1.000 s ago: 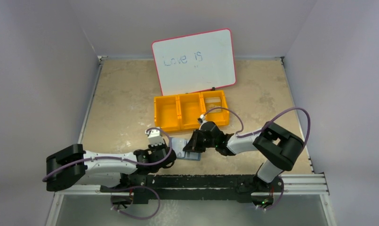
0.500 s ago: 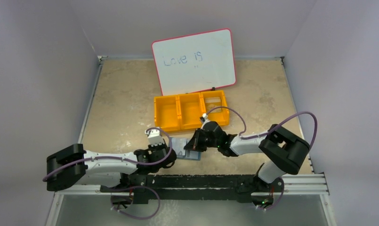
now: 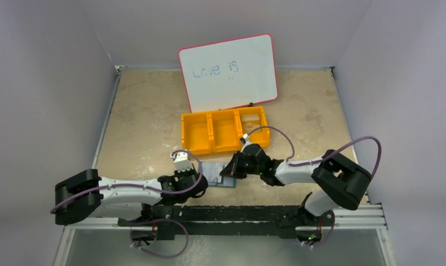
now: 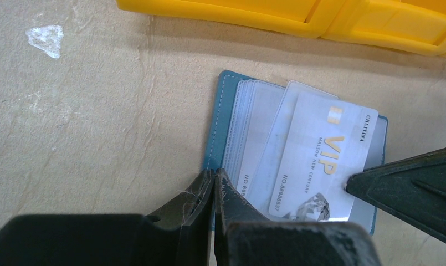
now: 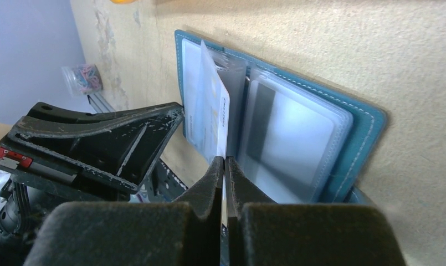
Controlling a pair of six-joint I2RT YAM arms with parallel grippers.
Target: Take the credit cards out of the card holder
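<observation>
Right wrist: claw (image 5: 225,166) on card (image 5: 210,113) (edgewise)

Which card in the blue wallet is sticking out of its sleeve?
The white card with gold VIP lettering, pinched by the right gripper; the other cards sit tucked in clear sleeves of the card holder.

The pink-rimmed white whiteboard (image 3: 229,83) read "Love is", while the silver-white plastic card (image 4: 320,160) bore "VIP", "MALSON NEW CENTURY", "CILITINA" and "NO.8888837".
</observation>
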